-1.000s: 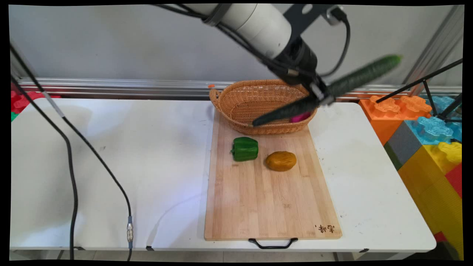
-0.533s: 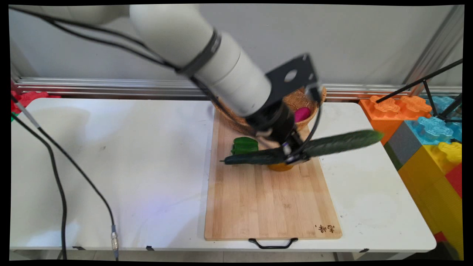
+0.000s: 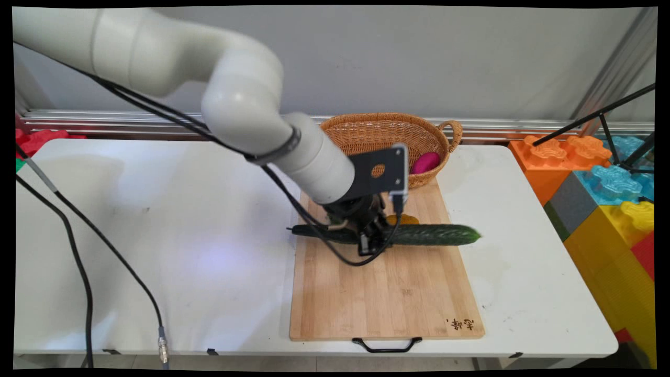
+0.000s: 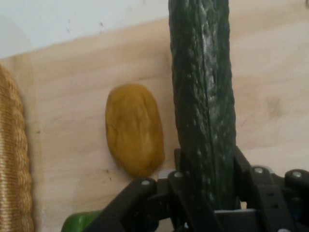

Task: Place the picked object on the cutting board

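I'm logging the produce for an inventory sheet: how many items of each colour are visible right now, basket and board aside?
Green: 2 (cucumber held by the tool; pepper, only an edge visible in the hand view)
Yellow-brown: 1 (potato)
Pink: 1 (item in the basket)
Total: 4

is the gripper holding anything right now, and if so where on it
Yes. The gripper is shut on the cucumber, gripping it partway along its length, nearer its dark stem end than its other end, over the cutting board.
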Robot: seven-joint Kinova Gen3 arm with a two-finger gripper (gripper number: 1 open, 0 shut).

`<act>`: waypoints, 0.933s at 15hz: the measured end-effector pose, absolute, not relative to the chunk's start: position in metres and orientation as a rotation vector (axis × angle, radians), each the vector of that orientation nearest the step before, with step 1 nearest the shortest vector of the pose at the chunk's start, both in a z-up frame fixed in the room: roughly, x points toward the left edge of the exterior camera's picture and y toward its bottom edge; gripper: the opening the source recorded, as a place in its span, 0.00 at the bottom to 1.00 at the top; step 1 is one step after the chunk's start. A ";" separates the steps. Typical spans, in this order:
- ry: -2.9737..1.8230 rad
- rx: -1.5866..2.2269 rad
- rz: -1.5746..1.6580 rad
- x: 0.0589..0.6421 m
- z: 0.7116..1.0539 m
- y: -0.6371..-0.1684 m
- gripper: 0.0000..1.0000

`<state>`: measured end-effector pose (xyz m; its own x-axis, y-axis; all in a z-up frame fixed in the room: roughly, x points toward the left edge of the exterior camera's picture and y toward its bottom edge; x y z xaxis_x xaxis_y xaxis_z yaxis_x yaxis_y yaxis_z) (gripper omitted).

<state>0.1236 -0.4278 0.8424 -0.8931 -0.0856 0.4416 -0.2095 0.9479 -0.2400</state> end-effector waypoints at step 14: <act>-2.766 0.138 0.391 0.133 0.777 -0.427 1.00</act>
<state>0.1330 -0.4272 0.7770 -0.9363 -0.0473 0.3479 -0.1418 0.9574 -0.2516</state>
